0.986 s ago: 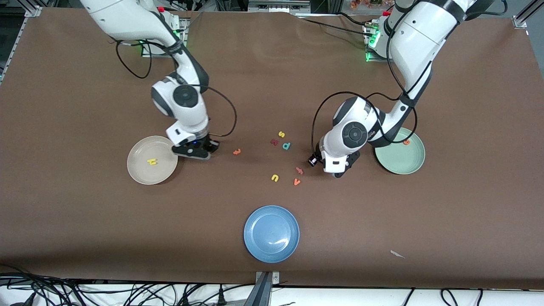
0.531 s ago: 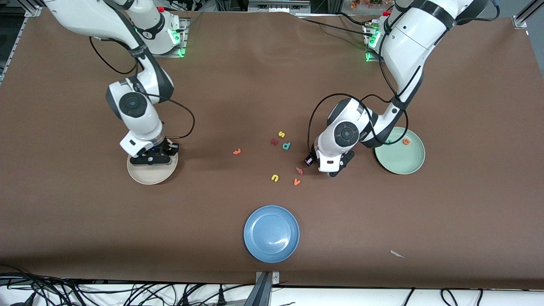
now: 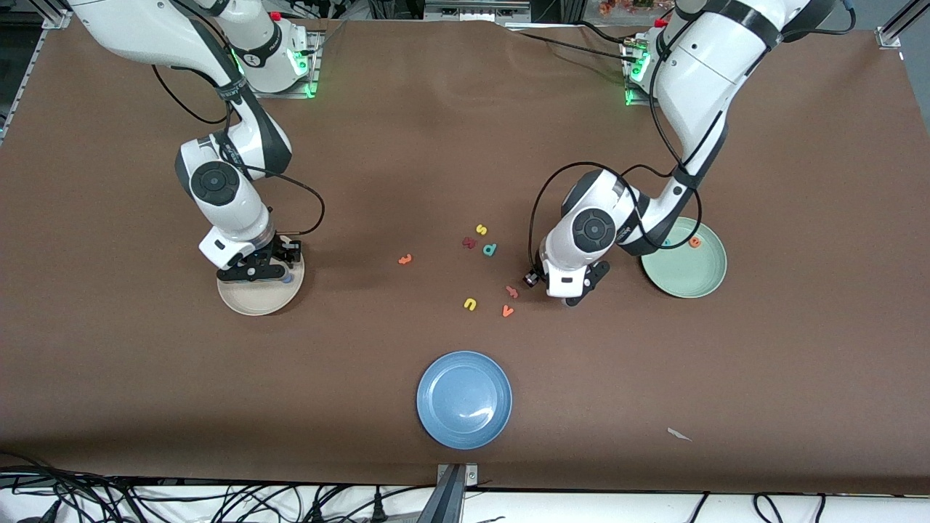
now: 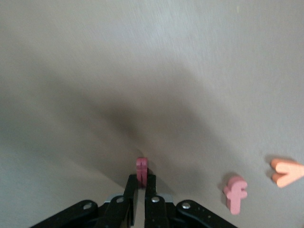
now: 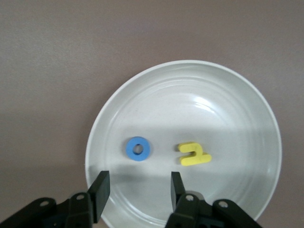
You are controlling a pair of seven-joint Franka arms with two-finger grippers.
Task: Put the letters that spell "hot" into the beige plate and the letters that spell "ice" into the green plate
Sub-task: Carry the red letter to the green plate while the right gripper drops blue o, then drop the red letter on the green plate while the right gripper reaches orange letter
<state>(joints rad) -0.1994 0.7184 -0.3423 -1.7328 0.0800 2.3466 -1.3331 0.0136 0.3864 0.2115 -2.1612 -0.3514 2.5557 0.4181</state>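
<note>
In the right wrist view my right gripper [image 5: 137, 183] hangs open over the beige plate [image 5: 247, 114]. The blue o [image 5: 139, 148] and the yellow h [image 5: 194, 154] lie in that plate. My left gripper [image 4: 141, 178] is shut on the maroon i [image 4: 141, 165], low over the table. In the front view it [image 3: 572, 292] is between the green plate [image 3: 686, 280] and the loose letters. The orange e [image 3: 695, 242] lies in the green plate. The c is in it too, beside the left arm. The orange t [image 3: 405, 258] lies on the table between the two plates.
Loose letters lie mid-table: a yellow s [image 3: 481, 229], a dark red letter [image 3: 468, 242], a teal d [image 3: 490, 250], a yellow u [image 3: 470, 304], an orange v [image 3: 507, 311] and a pink f [image 3: 512, 292] close by the left gripper. A blue plate [image 3: 464, 399] sits nearer the front camera.
My right gripper moved from beside the beige plate to over it and opened, and the blue o now lies in the plate. My left gripper closed on the maroon i.
</note>
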